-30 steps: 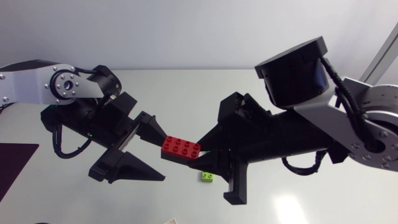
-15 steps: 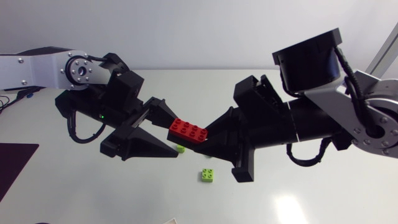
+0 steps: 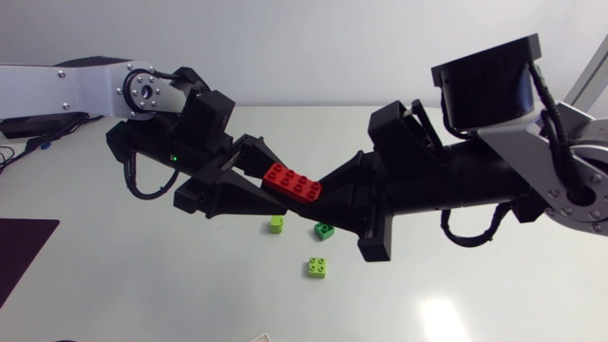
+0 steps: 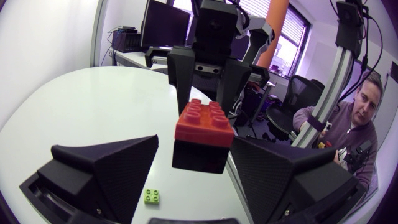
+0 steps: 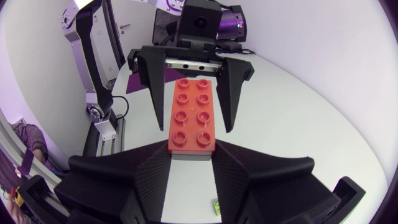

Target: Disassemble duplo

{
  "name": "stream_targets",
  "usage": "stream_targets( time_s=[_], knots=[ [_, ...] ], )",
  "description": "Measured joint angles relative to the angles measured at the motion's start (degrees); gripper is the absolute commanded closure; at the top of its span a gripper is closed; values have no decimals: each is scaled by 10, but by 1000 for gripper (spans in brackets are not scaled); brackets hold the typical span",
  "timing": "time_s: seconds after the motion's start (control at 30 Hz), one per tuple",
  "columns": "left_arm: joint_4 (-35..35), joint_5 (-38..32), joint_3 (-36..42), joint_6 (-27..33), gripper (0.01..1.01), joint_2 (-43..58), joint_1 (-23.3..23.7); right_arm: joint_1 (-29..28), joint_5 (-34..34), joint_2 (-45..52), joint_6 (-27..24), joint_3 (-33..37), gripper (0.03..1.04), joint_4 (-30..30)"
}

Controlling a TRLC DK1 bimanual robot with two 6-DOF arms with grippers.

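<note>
Two robot arms meet above the middle of a white table [image 3: 142, 275], with a red Duplo brick [image 3: 293, 180] raised in the air between them, studs facing up. The right gripper [image 3: 325, 193], reaching in from the right, is clamped on the brick's right end, one finger pressed to each long side. The left gripper [image 3: 265, 186], coming in from the left, stands with its jaws spread wide (the left wrist view shows a clear gap beside the brick on one side). Its two wedge fingers flank the brick's left end without closing on it.

On the table below the pair lie three small bricks, all apart from one another. A lime brick [image 3: 276, 224] sits just to the near side of the left gripper's fingertips. A dark green brick [image 3: 325, 231] lies to its right, beside the right gripper. A second lime brick [image 3: 317, 268], showing four studs, lies nearer the table's near edge.
</note>
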Motion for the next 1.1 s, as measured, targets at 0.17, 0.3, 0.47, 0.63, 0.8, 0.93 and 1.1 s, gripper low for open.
stream_targets(
  time_s=[0.17, 0.3, 0.47, 0.63, 0.8, 0.93, 1.1],
  knots=[
    [0, 0, 0, 0, 279, 3, 0, 0, -2, -1, 2, 0, 882, 9],
    [0, 0, 0, 0, 279, 3, 0, 0, -4, -1, 2, 0, 882, 10],
    [0, 0, 0, 0, 280, 3, 0, 0, -5, -1, 7, 0, 882, 12],
    [0, 5, 0, -2, 341, 3, 0, 0, -8, -1, 9, -1, 882, 13],
    [1, 6, 0, -5, 398, 3, 0, 0, -14, 1, 9, -7, 882, 16],
    [3, 7, 0, -6, 684, 3, 0, -1, -15, 4, 12, -8, 882, 17],
    [5, 9, 0, -6, 743, 3, -2, -7, -13, 4, 12, -8, 875, 19]
  ],
)
